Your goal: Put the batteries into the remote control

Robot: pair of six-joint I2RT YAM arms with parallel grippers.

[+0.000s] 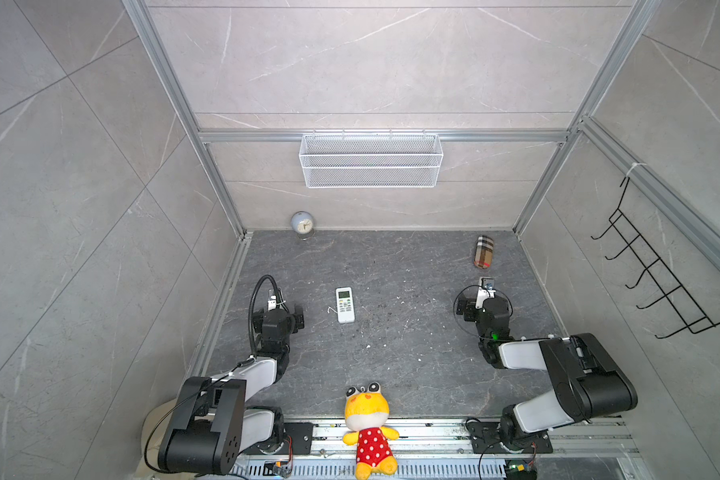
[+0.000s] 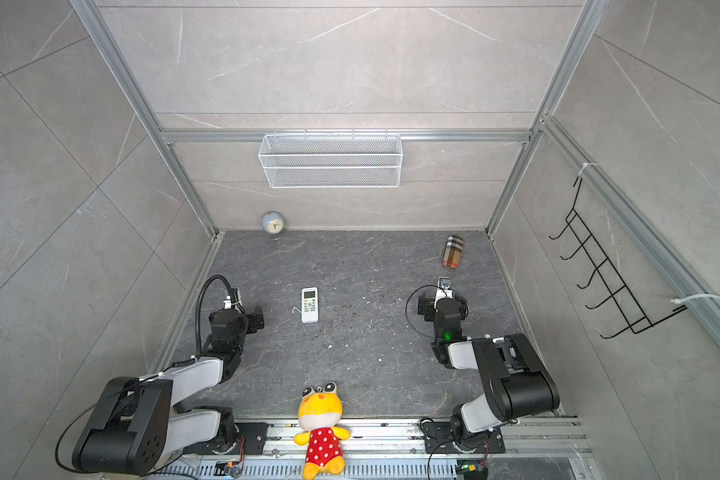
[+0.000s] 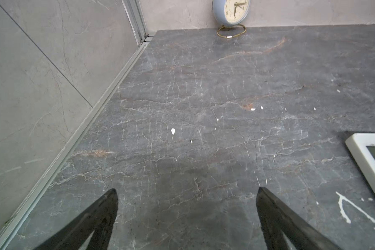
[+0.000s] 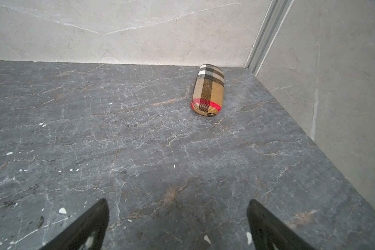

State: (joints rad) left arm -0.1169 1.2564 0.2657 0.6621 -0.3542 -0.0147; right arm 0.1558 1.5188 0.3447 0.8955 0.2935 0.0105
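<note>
remote control [image 1: 345, 304]: white, face up, screen end toward the back wall, flat on the dark marbled tabletop [image 1: 412, 365].
left gripper [image 3: 186, 190]: fingers spread wide over bare stone, gripping nothing; the remote control lies just beside it toward the table's middle, outside the finger gap and untouched.
right gripper [image 4: 177, 201]: fingers wide, gripping nothing, well apart from the remote control.
alarm clock [image 1: 302, 223]: beyond the remote control, against the back wall.
plaid glasses case [image 1: 483, 252]: far right of the remote control.
plush toy [image 1: 368, 428]: nearer than the remote control, at the front rail.
</note>
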